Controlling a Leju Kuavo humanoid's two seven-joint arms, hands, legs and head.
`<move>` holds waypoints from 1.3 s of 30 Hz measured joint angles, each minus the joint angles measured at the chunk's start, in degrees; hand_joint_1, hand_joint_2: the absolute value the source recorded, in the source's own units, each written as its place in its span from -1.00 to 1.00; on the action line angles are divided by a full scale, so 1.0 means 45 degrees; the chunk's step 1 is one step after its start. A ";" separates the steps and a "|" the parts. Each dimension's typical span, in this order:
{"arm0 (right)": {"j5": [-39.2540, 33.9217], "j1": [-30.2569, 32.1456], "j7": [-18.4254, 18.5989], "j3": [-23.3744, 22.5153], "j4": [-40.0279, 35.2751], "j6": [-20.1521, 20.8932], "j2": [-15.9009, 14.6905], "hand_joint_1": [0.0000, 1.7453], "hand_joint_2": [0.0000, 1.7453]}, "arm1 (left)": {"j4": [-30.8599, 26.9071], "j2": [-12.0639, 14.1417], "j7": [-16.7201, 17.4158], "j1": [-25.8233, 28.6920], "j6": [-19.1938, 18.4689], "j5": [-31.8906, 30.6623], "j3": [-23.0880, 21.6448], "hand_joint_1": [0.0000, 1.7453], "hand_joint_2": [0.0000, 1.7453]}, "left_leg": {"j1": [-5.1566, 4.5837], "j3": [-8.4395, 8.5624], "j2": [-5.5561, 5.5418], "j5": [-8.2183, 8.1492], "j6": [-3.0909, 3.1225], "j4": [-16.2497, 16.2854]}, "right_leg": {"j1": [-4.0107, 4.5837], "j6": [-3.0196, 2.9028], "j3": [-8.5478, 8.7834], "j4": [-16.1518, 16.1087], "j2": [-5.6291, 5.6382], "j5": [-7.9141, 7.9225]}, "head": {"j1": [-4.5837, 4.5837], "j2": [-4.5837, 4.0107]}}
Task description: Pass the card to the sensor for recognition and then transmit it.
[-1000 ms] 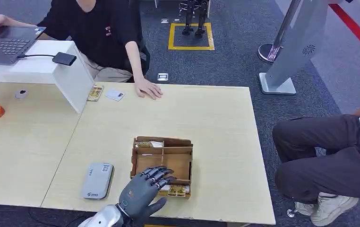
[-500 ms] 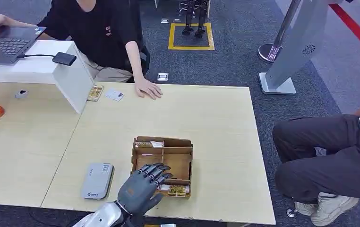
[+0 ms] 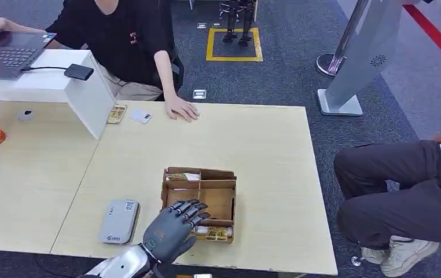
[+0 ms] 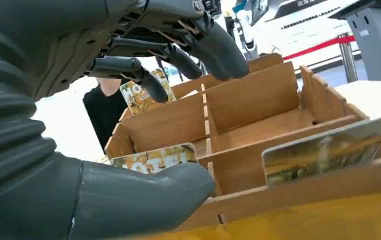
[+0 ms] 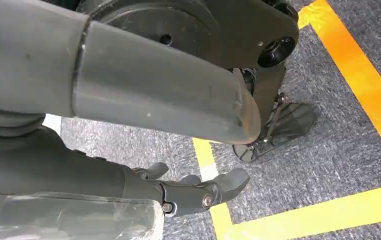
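Observation:
A wooden compartment box (image 3: 199,202) stands near the table's front edge. Several yellow-patterned cards stand in it: one in the near slot (image 4: 328,150), one beside my thumb (image 4: 153,159), one at the far wall (image 4: 141,92). My left hand (image 3: 172,229) hovers over the box's near-left corner with fingers (image 4: 218,47) spread above the compartments and the thumb (image 4: 143,197) at the front wall, holding nothing. The grey sensor (image 3: 118,221) lies flat on the table just left of the hand. My right hand (image 5: 198,192) hangs over the floor, holding nothing.
A person's hand (image 3: 182,109) rests on the table's far edge, beside a loose white card (image 3: 140,116) and a small yellow pack (image 3: 116,113). A white raised stand (image 3: 88,95) with a laptop sits far left. Another person (image 3: 403,191) sits to the right.
My left hand has moved slightly down and to the left, still over the box. Nothing was taken hold of.

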 joint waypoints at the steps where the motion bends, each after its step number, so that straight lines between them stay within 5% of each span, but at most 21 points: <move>1: 0.0000 -0.0001 0.0000 0.0005 0.0010 0.0000 0.0000 -1.00 -1.00 | 0.0000 0.0043 0.0000 -0.0049 -0.0040 -0.0015 -0.0019 -0.46 1.00 | 0.0000 0.0000 0.0000 0.0000 0.0000 0.0000 | 0.0000 0.0000 0.0000 0.0000 0.0000 0.0000 | 0.0000 0.0000; 20: 0.0000 -0.0011 -0.0015 0.0053 0.0093 -0.0121 -0.0010 -1.00 -1.00 | 0.0010 0.0510 0.0083 -0.0350 -0.0423 -0.0039 -0.0209 -0.40 1.00 | 0.0000 0.0000 0.0000 0.0000 0.0000 0.0000 | 0.0000 0.0000 0.0000 0.0001 0.0000 0.0000 | 0.0000 0.0000; 25: -0.0034 -0.0014 -0.0015 0.0068 0.0097 -0.0131 -0.0010 -1.00 -1.00 | 0.0010 0.0602 0.0136 -0.0440 -0.0520 -0.0049 -0.0218 -0.18 1.00 | 0.0000 0.0000 0.0000 0.0001 -0.0001 0.0000 | 0.0000 0.0000 0.0001 0.0001 0.0000 0.0000 | 0.0000 0.0000; 26: -0.0039 -0.0015 -0.0015 0.0068 0.0097 -0.0131 -0.0010 -1.00 -1.00 | 0.0010 0.0632 0.0141 -0.0459 -0.0554 -0.0053 -0.0218 0.06 1.00 | 0.0000 0.0000 0.0000 0.0001 -0.0001 0.0000 | 0.0000 0.0000 0.0000 0.0002 0.0000 0.0000 | 0.0000 0.0000; 29: -0.0048 -0.0014 -0.0015 0.0087 0.0097 -0.0131 -0.0010 -1.00 -1.00 | 0.0010 0.0704 0.0155 -0.0496 -0.0623 -0.0073 -0.0238 0.28 1.00 | 0.0000 0.0000 0.0000 0.0001 -0.0001 0.0000 | 0.0000 0.0000 0.0000 0.0002 0.0000 0.0000 | 0.0000 0.0000; 39: -0.0199 -0.0015 -0.0019 0.0136 0.0093 -0.0126 -0.0010 -1.00 -1.00 | 0.0000 0.1083 0.0170 -0.0514 -0.0700 -0.0029 -0.0243 0.62 1.00 | 0.0000 0.0001 0.0000 0.0001 -0.0001 0.0000 | 0.0000 0.0000 0.0001 0.0002 0.0000 0.0000 | 0.0000 0.0000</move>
